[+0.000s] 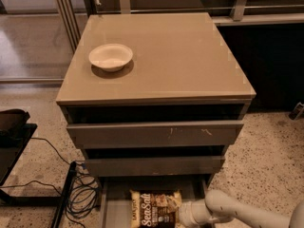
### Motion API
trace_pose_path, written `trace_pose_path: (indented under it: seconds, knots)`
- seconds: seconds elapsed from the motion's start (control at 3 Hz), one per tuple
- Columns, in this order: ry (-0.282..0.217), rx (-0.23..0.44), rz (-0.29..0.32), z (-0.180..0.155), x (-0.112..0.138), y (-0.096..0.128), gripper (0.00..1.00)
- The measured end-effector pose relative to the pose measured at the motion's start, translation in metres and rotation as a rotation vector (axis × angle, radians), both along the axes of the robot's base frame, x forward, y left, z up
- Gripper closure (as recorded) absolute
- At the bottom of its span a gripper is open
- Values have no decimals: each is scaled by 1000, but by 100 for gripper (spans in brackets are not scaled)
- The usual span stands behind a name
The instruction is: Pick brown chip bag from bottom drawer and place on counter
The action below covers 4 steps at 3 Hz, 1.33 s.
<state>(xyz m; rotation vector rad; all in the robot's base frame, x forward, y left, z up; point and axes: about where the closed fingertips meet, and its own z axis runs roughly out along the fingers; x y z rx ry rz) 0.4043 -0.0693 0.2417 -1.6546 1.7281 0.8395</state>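
- Gripper (183, 213): low at the front foot of the cabinet (118, 136), inside the pulled-out bottom drawer (118, 199), right up against the right edge of the brown chip bag (154, 208). Whether it is spread or clamped on the bag: cannot tell, as its tip is hidden by the bag and wrist.
- Arm (237, 213): pale, comes in from the cabinet's front right, low over the floor.
- Brown chip bag: lies flat on the bottom drawer's grey floor, below the cabinet's front, white "Sea Salt" lettering facing up.
- Counter (180, 56): the cabinet's glossy taupe top; white bowl (110, 57) sits at its left side, towards the back.
- Upper two drawers (152, 166): partly open, fronts scuffed, stepped out above the bottom drawer.
- Black cables (81, 194): coiled on the speckled floor just left of the cabinet's base.
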Motion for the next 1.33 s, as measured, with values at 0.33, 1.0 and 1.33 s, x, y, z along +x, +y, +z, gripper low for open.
trace_pose_path:
  seconds: [0.33, 1.0, 1.33]
  knots:
    - [65, -115, -21, -20, -38, 13, 0]
    - [89, -123, -101, -25, -39, 19, 0]
    - [82, -105, -87, -21, -36, 23, 0]
